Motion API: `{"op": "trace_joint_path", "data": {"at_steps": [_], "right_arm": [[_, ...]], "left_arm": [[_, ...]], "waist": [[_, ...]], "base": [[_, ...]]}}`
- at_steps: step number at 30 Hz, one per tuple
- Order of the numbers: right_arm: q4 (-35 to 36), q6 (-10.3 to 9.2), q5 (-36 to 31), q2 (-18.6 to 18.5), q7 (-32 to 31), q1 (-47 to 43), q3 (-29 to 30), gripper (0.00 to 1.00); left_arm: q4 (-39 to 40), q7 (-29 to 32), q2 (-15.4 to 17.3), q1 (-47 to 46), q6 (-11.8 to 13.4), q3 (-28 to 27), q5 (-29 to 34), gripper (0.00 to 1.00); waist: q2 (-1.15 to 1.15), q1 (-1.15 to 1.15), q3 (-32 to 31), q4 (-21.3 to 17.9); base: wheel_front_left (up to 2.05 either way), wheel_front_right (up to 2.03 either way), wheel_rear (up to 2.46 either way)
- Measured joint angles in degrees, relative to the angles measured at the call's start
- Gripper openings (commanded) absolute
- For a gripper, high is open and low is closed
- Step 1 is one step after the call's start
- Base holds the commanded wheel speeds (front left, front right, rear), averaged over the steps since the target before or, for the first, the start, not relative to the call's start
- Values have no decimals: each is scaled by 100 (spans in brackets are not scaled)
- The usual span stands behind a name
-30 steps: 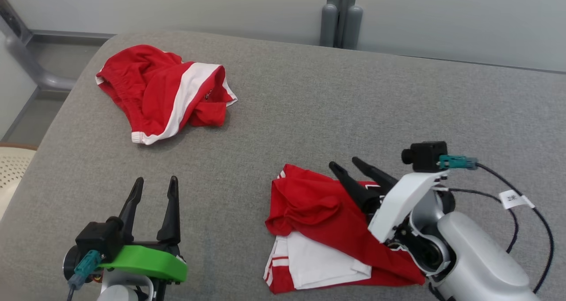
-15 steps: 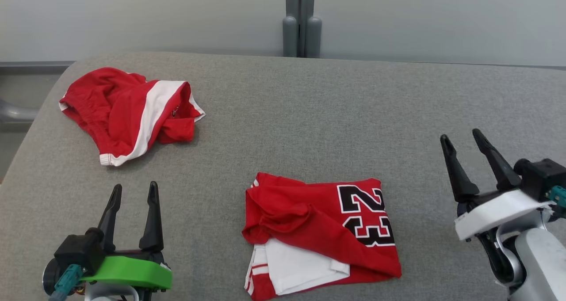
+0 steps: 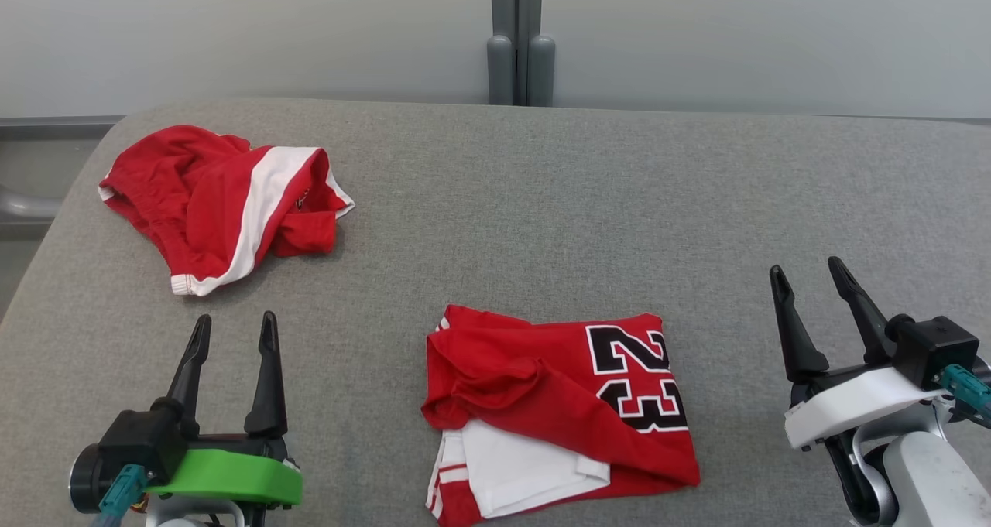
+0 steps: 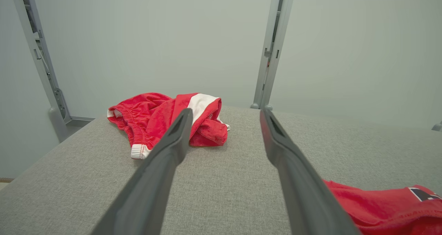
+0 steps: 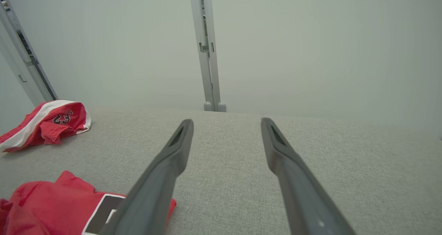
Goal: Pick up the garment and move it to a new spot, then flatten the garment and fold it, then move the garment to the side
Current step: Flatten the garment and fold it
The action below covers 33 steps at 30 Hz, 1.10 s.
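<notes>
Your left gripper (image 3: 236, 319) has its fingers spread with nothing between them, and so does your right gripper (image 3: 807, 268). The folded red jersey (image 3: 557, 403) lies flat between the two grippers, clear of both sets of fingers and about level with their bases. Crumpled red shorts (image 3: 217, 202) sit just beyond the left fingertips on the grey cushion (image 3: 542, 202).

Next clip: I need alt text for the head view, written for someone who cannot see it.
A roughly folded red jersey numbered 23 lies at the near middle of a grey padded table, with the left pincer and right pincer open and clear of it on either side. A crumpled red-and-white garment lies at the far left.
</notes>
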<state>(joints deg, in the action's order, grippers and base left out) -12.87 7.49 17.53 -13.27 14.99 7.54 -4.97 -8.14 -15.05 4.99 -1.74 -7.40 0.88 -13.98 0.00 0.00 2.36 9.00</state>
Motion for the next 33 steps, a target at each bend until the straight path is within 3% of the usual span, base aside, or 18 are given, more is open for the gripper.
{"op": "trace_joint_path", "data": {"at_steps": [2,3,4,5,11,16,23,29,33], "right_arm": [[-10,1,-14,-4,0,14,-24,100],[-33,0,-21,-20,0,27,-60,48],[-57,0,-45,-38,0,35,-115,32],[-79,0,-51,-45,0,55,-196,0],[-407,1,118,-190,-256,407,-1057,0],[-873,1,625,-180,-1090,823,-1788,0],[-1491,0,1283,-40,-2102,1081,-2206,0],[-1351,-1,1786,267,-2487,950,-2827,0],[-1055,0,2168,514,-2628,832,-3505,0]], "left_arm": [[11,0,-11,0,0,16,2,100],[13,0,-15,0,0,18,5,100],[18,0,-21,0,0,33,10,100],[19,0,-27,0,0,48,10,100],[10,0,-53,-4,0,114,11,100],[-35,0,-58,-14,0,182,3,100],[-142,-1,-57,-69,0,323,-42,100],[-185,0,-54,-140,0,366,-81,100],[-222,0,-49,-144,0,326,-92,100]], "waist": [[0,0,-5,39],[0,0,-8,55],[0,0,-12,76],[0,0,-17,101],[0,0,-35,297],[0,0,-48,545],[0,0,-42,938],[0,0,-22,1170],[0,0,7,1120]], "base": [[0,0,0],[0,0,0],[0,0,0],[0,0,0],[0,0,0],[0,0,0],[0,0,0],[0,0,0],[0,0,0]]}}
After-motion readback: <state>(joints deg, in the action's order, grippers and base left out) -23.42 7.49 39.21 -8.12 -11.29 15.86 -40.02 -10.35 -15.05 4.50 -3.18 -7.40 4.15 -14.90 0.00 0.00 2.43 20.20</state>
